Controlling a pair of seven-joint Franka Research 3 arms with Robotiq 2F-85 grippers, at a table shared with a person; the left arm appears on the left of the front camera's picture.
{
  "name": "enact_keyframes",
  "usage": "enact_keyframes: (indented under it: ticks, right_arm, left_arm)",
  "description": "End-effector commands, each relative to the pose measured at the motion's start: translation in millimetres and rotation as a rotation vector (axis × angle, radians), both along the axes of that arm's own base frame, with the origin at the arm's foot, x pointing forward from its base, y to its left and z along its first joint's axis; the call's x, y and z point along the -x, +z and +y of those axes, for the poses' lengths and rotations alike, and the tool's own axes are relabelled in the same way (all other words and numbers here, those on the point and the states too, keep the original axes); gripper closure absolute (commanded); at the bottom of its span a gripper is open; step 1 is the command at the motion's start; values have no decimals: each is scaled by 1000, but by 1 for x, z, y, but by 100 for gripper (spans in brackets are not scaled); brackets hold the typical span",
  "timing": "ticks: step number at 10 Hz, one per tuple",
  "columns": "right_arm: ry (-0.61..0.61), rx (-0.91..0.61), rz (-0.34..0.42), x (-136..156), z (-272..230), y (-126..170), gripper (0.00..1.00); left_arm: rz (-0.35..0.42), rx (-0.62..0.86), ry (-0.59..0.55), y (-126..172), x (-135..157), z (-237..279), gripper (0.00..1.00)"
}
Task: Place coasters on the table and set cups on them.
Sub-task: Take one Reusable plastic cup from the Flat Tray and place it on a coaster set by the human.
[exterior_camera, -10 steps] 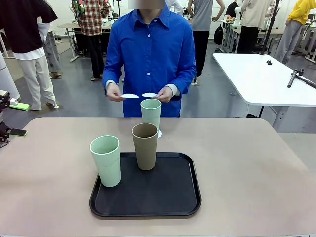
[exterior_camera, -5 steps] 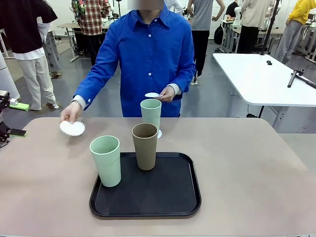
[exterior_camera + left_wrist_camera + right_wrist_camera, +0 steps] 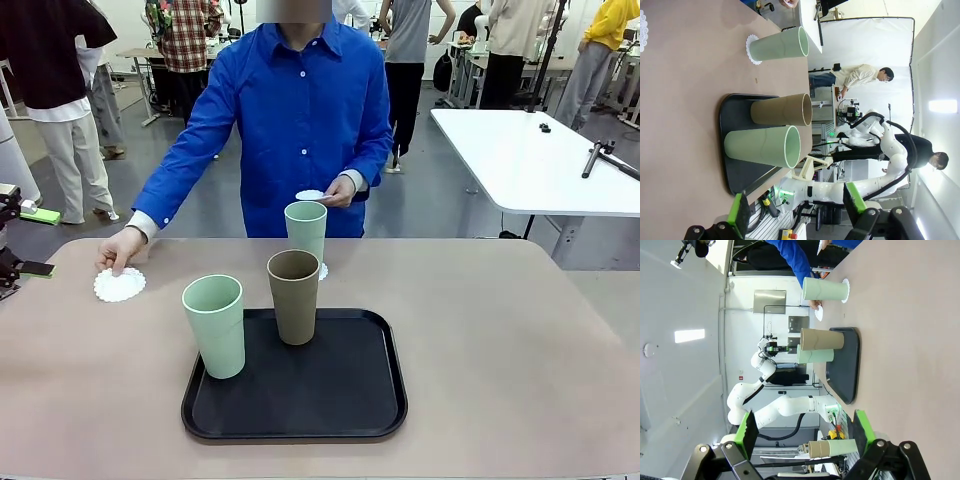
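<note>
The person's hand presses one white coaster [image 3: 120, 284] onto the tan table [image 3: 500, 330] at the far left; their other hand holds a second coaster [image 3: 311, 194] above the table. A mint cup [image 3: 306, 231] stands on a third coaster [image 3: 323, 271] behind the black tray [image 3: 330, 405]. On the tray stand the brown cup [image 3: 294, 297] and another mint cup [image 3: 215, 326]. My left gripper [image 3: 36, 242] hangs open at the table's left edge, and its fingers [image 3: 738, 218] frame the cups from the side. My right gripper [image 3: 805, 434] is open, far from the tray [image 3: 846, 365].
A white table [image 3: 530, 160] with small tools stands at the back right. Several people stand in the room behind. The tan tabletop is bare to the right of the tray and in front of it.
The person's hand has swung out from their chest and down, laying a coaster flat on the table's far left. Cups and grippers have not moved.
</note>
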State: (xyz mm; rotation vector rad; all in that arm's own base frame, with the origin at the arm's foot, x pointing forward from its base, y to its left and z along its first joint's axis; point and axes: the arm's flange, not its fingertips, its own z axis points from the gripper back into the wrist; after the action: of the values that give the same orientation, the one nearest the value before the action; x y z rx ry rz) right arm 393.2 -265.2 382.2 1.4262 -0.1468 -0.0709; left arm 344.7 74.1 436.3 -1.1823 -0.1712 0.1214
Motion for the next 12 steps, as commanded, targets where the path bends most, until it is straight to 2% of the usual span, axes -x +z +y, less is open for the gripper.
enact_keyframes:
  ticks: [1,12]
  right_arm:
    - [-2,3,7,-1,-2,2,0]
    - [-2,3,7,-1,-2,2,0]
  left_arm:
    - [-13,13,2,0,0,1,0]
    - [-13,13,2,0,0,1,0]
